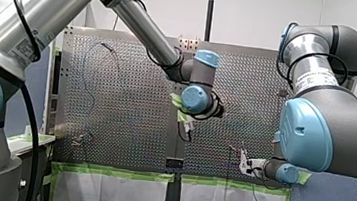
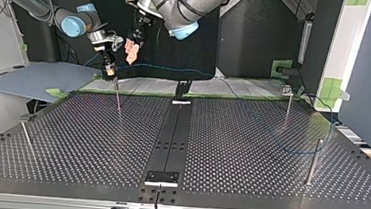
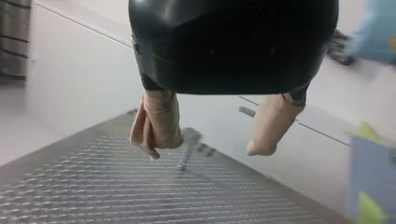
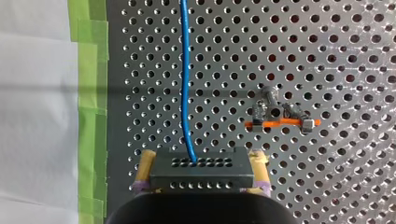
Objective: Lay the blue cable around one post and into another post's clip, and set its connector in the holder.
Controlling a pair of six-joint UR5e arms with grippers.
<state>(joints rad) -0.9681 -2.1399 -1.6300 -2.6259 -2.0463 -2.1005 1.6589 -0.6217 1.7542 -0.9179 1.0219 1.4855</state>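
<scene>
**Right jaws clamped on connector – left jaws apart and empty**

My right gripper (image 4: 203, 161) has its tan pads (image 4: 145, 168) closed on either side of the black connector (image 4: 201, 173), and the block sits square between them. The blue cable (image 4: 185, 84) leaves the connector's upper face and runs straight ahead over the perforated table (image 4: 327, 56). An orange clip (image 4: 280, 122) on a small metal fitting stands just beside the gripper, apart from both cable and connector. On the other side, a strip of green tape (image 4: 88, 93) marks the table edge, with white sheeting (image 4: 37, 116) beyond it.

My left gripper (image 3: 205, 140) hangs above the table with its beige pads (image 3: 159, 121) spread and nothing between them. A thin post (image 3: 187, 151) stands ahead of it.

In the top view the two grippers hang close together at the far edge, left of centre, and the cable spans the far edge from there. It then drops to the table and curves near the right-hand post (image 2: 313, 162) – whether it passes round that post cannot be told. A second post (image 2: 288, 105) stands further back. Two more stand on the left half, one (image 2: 119, 97) below the grippers and one (image 2: 24, 137) near the side edge. The perforated surface between the posts lies open.
</scene>
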